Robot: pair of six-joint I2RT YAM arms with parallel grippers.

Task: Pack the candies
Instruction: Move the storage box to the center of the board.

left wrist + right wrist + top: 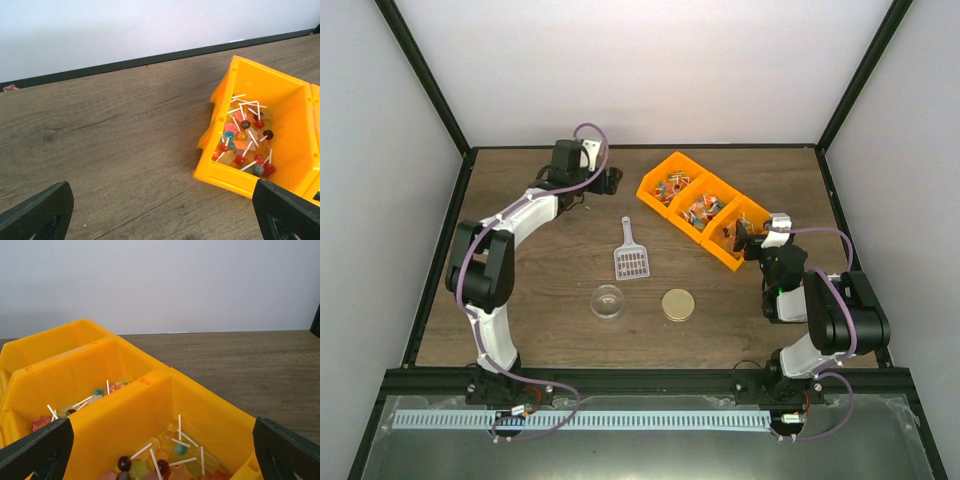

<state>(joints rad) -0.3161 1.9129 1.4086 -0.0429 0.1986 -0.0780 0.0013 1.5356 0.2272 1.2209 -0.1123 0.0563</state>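
Orange plastic bins (700, 205) sit in a slanted row on the table (550, 290), and the candies (698, 212) lie inside them. From above, the right tool (745, 240) hangs at the nearest bin's end and the left tool (610, 180) is near the farthest bin, so each arm faces a supply. Between the two tools, on bare wood, lie a white scoop (631, 255), a clear bowl (608, 301) and a round gold lid (678, 304), each apart from the others. I judge they were spread out so each can be picked up freely.

On the left wrist, the tool's fingers stand wide apart with nothing between them. A bin's open front lies ahead to its right, candies heaped inside. Ahead and left, bare wood runs to the black frame (125, 62) at the wall, which is good swinging room.

On the right wrist, the fingers are likewise spread and empty. Candies fill two compartments just ahead and below. The upright dividing walls could snag a low pass, while open table lies beyond to the right.
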